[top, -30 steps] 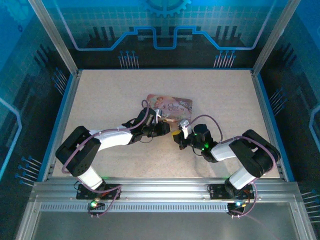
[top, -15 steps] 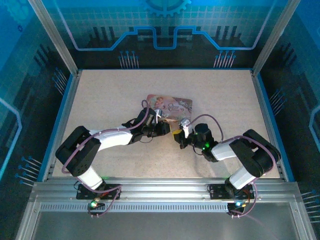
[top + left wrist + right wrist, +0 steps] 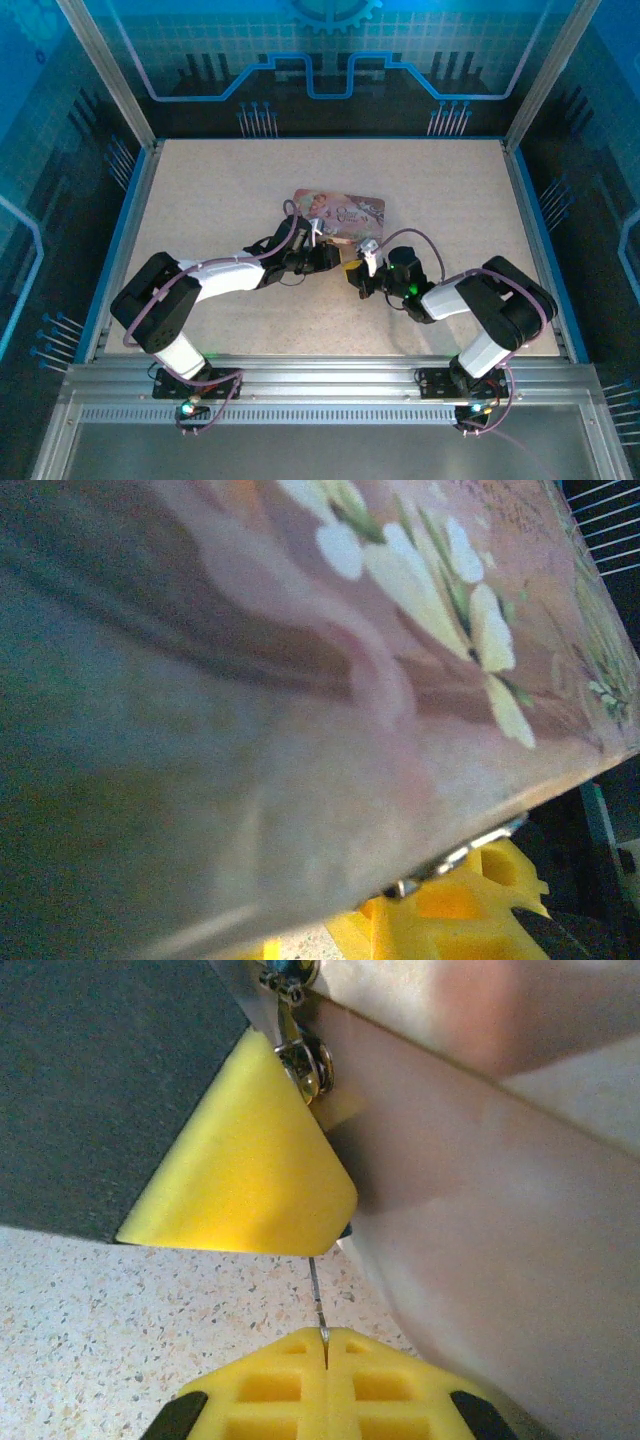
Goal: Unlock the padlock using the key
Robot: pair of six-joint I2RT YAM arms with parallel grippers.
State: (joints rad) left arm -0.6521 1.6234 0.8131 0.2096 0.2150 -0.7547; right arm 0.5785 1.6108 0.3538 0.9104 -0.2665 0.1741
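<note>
Padlock [image 3: 298, 1035] sits at the pink box [image 3: 345, 210] edge, right pincer [image 3: 325, 1345] pinching the key [image 3: 316, 1295]; for the left pincer [image 3: 328, 257], cannot tell.

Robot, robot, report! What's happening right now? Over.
Right gripper shut on key. Key pointing toward pink box's edge. Left gripper at box, grip unclear.

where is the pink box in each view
Top external: the pink box lies at the middle of the table, picture side up.
Left wrist: its flowered lid runs from the left edge to the upper right, very close to the lens.
Right wrist: its pale side wall runs down the right side.
Shared landmark: the speckled table that the box rests on, at lower left in the right wrist view.
</note>
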